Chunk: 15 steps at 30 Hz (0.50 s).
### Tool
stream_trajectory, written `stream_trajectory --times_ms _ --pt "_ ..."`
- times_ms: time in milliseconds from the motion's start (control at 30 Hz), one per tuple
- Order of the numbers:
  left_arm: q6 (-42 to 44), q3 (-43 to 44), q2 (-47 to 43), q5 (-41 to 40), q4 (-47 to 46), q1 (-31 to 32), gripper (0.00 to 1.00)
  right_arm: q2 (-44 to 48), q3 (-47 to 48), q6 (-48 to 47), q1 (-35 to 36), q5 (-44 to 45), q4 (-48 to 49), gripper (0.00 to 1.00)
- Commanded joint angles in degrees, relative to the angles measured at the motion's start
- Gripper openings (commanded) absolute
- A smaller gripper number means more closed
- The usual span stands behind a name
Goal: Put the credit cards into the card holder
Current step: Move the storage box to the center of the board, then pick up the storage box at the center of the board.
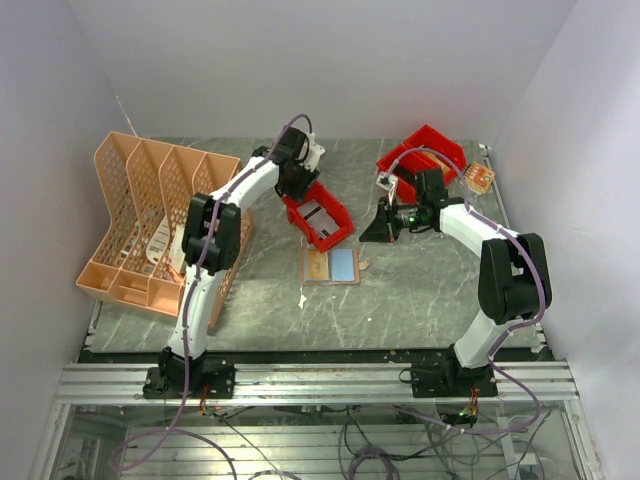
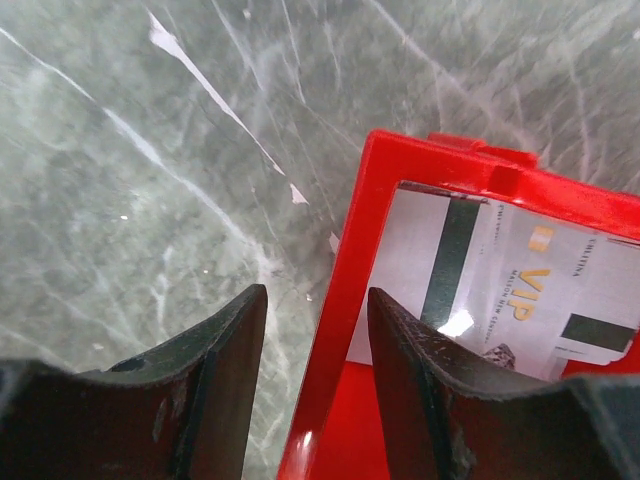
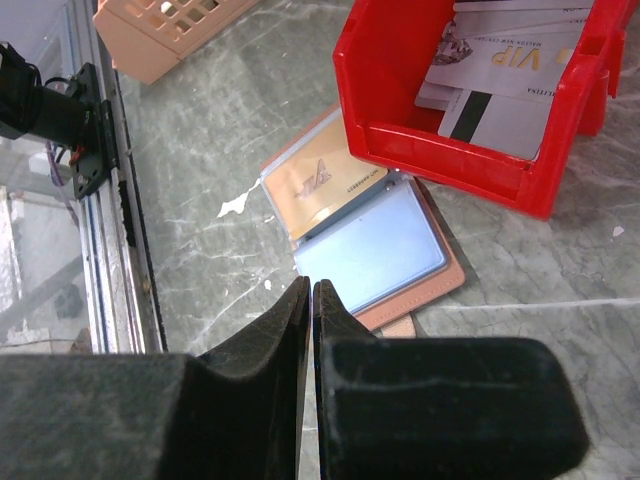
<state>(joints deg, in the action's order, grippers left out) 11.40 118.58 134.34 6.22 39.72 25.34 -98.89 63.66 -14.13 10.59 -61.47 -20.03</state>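
Roughly midway through the task, as judged from the layout: the card holder (image 1: 331, 266) lies open and flat on the surface (image 1: 400, 300) at the centre of the overhead view, just below the red bin (image 1: 343, 215). In the right wrist view its two inner pockets appear filled, a gold card (image 3: 320, 185) on the upper left leaf and the light blue card (image 3: 375, 250) on the lower right leaf. More cards lie loose inside the bin. These include the whitish-grey card with a dark stripe (image 2: 450, 260) and a card printed VIP (image 2: 560, 300), so at least the striped card is left to move. The left claw (image 2: 318, 310) is released, its fingers spread to either side of the bin's near wall at the bottom of the left wrist view. Contact with the wall cannot be confirmed. The right claw (image 3: 311, 295) is clenched with nothing visible between its fingers, and it hangs above the surface near the holder's upper right corner in the overhead view. The likely next step is closing the left claw on the bin's wall.
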Motion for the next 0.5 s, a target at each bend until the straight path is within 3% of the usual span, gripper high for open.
stream_trajectory --times_ms 0,67,233,467 --pt "0.6 1.9 3.0 0.6 2.7 0.3 0.55 0.4 1.5 -0.8 0.2 -0.6 -0.7 0.06" --pt "0.3 2.2 3.4 0.9 2.6 0.3 0.50 0.5 1.4 -0.8 0.2 -0.7 -0.7 0.06" --pt "-2.4 1.1 1.5 2.3 0.6 0.8 0.10 0.9 1.8 -1.4 0.1 -0.6 -1.3 0.07" --pt "-17.7 -10.2 -6.9 8.3 -12.7 0.6 0.07 3.2 4.2 -3.3 -0.7 0.2 -4.1 0.08"
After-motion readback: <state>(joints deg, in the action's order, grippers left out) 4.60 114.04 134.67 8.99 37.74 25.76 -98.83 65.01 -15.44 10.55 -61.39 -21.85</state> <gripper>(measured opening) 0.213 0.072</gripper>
